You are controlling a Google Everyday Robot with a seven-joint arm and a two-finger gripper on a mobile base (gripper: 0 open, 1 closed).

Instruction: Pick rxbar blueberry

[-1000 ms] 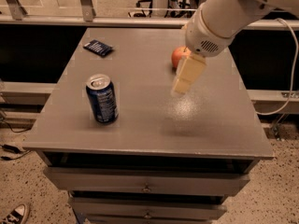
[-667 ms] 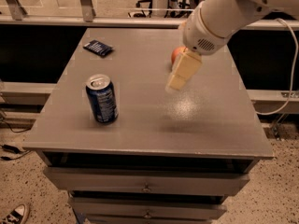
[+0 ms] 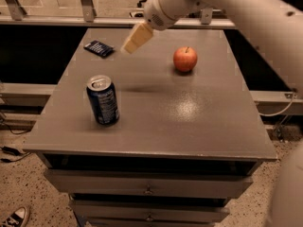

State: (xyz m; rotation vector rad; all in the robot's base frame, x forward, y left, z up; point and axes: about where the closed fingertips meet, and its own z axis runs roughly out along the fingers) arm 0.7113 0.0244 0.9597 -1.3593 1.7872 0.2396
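The rxbar blueberry (image 3: 98, 48) is a small flat dark navy bar with faint white print. It lies at the far left corner of the grey table (image 3: 156, 112). My gripper (image 3: 134, 39) hangs above the table's far middle, to the right of the bar and a little nearer to me. It is clear of the bar and nothing shows in it.
An upright blue soda can (image 3: 102, 100) with a silver top stands at the front left. A red apple (image 3: 185, 59) sits at the far right. Drawers (image 3: 149, 190) are below the table's front edge. A rail (image 3: 85, 20) runs behind the table.
My arm has swung left and toward the far side of the table. The gripper has moved from in front of the apple to near the bar, and the apple is now uncovered.
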